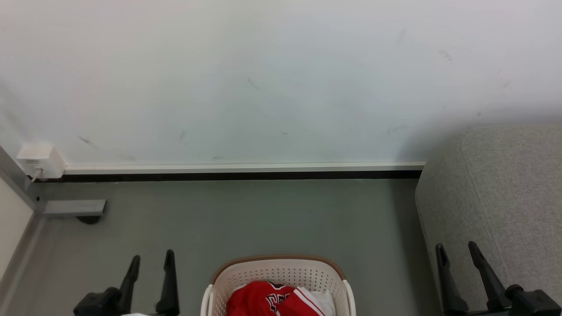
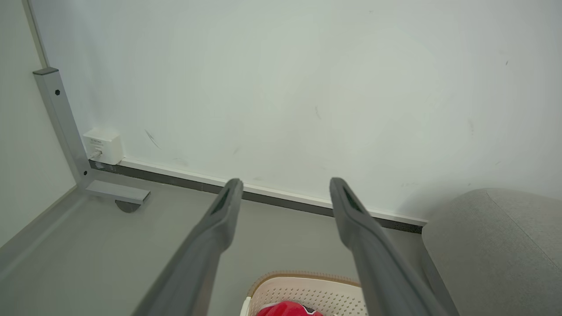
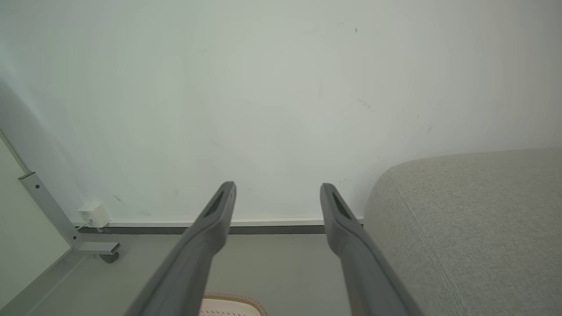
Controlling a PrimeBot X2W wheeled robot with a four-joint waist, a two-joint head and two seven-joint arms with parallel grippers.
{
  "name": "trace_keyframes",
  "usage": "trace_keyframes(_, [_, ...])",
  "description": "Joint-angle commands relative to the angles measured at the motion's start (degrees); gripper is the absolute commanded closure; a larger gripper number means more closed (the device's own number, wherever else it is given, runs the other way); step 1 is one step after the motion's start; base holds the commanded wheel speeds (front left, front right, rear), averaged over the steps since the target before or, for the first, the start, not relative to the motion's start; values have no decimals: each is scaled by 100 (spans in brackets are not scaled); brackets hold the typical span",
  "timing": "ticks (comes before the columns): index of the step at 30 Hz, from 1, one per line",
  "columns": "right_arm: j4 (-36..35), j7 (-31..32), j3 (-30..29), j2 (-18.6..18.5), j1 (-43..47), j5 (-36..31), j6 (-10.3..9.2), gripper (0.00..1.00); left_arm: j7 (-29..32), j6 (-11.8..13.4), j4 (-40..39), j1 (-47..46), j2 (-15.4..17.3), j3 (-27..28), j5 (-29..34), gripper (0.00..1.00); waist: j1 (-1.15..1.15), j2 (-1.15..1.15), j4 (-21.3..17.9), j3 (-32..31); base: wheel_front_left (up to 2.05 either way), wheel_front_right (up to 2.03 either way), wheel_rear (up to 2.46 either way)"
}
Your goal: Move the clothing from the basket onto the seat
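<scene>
Two pairs of jaws spread empty, one basket (image 1: pixel 276 274) holding red clothing (image 1: pixel 254 300), one seat (image 1: pixel 496 197).

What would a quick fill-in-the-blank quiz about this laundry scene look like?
1. The red clothing lies inside the ____.
2. The grey sofa stands on the robot's ____ side.
3. The left fingers and the right fingers stand ____, holding nothing.
Missing words: basket; right; open.
</scene>
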Motion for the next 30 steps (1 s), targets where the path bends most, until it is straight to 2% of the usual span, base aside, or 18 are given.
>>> trace_keyframes(1, [-53, -38, -18, -55, 47, -95, -9, 0, -38, -18, -48, 58, 41, 24, 160, 0, 0, 0, 2, -1, 0, 0, 0])
trace_keyframes(30, [169, -361, -133, -68, 163, -884, -12, 0, -359, -82, -61, 208, -77, 288, 1254, 0, 0, 0, -19, 43, 0, 0, 0])
